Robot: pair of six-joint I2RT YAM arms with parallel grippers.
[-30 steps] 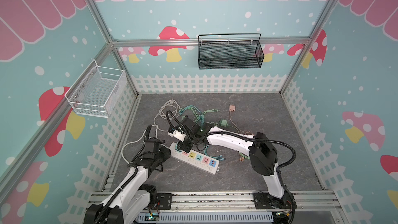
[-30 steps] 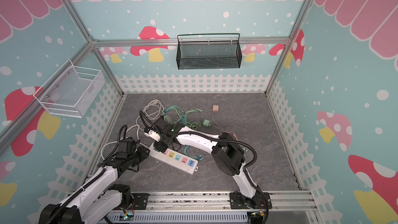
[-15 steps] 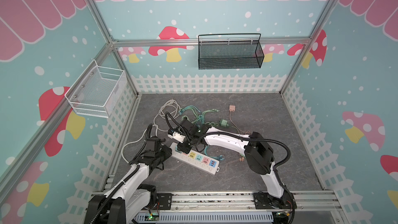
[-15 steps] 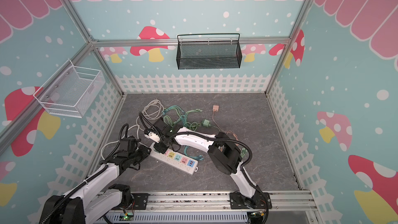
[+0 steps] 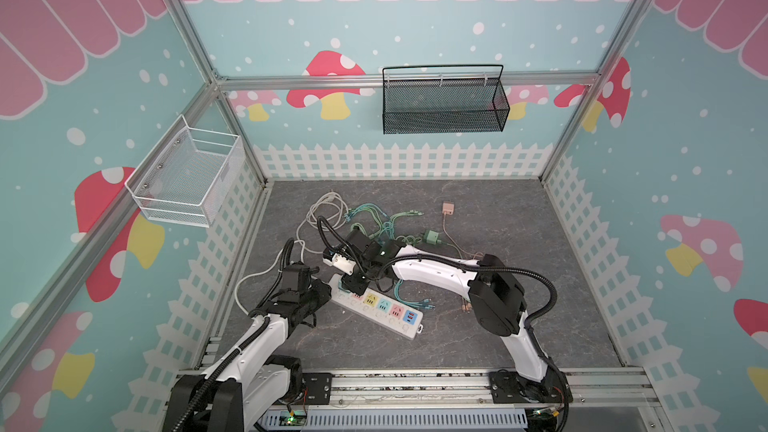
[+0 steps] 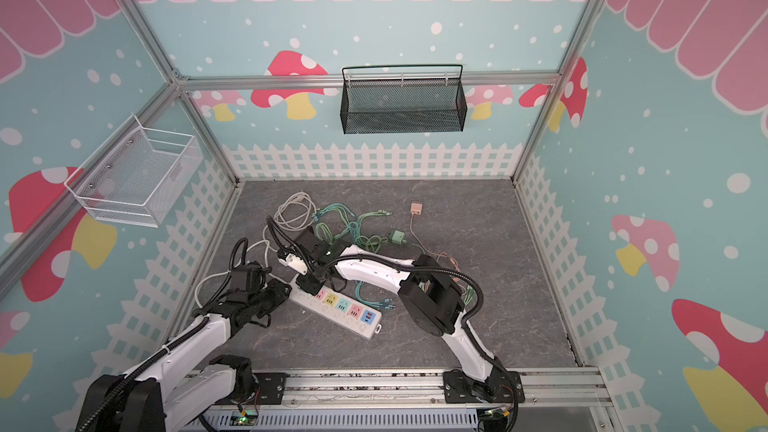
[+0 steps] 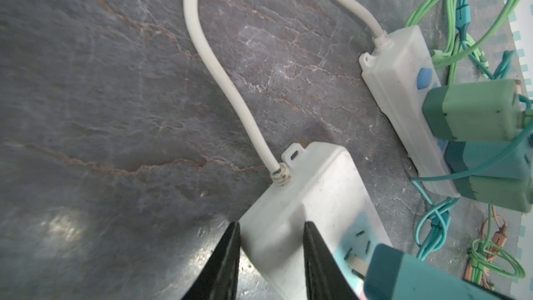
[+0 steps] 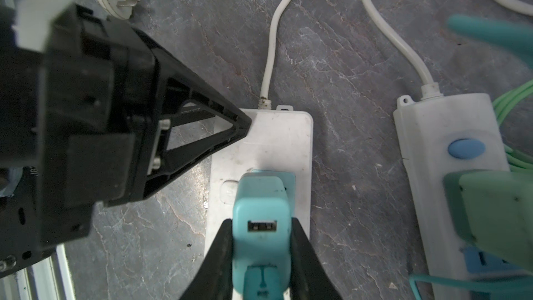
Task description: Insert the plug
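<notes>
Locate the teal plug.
Right wrist view: the teal plug is clamped in the right claw, at the cord-end socket of the white power strip, left of centre in both top views.

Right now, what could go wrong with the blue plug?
1. The plug, pinched in the right gripper, is not fully in: a prong shows above the power strip. A tilted push might bend it.
2. The left gripper only meets the strip's corner, so the strip may slide.

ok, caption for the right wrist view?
Right fingers pinch teal plug over end socket of white power strip; left fingers at its cord end.
</notes>
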